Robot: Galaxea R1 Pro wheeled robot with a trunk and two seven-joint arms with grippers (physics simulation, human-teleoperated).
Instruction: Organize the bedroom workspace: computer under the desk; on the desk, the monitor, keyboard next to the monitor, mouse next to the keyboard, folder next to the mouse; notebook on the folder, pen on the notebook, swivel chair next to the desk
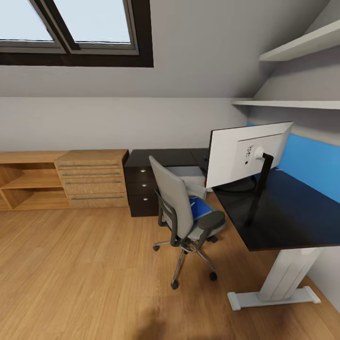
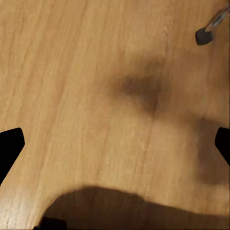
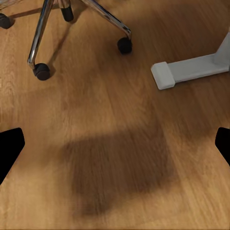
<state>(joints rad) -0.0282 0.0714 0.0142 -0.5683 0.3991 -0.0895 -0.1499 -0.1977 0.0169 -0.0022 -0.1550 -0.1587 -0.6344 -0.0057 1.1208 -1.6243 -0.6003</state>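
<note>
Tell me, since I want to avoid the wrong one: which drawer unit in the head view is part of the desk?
The black drawer unit with round silver knobs, under the glossy black desk top. The light wooden unit to its left has long bar handles and stands apart.

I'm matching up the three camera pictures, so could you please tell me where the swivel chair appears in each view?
Head view: the swivel chair stands centre, beside the desk.
Left wrist view: one castor on a chrome leg at the upper right corner.
Right wrist view: chrome legs and castors along the top.
Shared landmark: the wooden floor.
</note>
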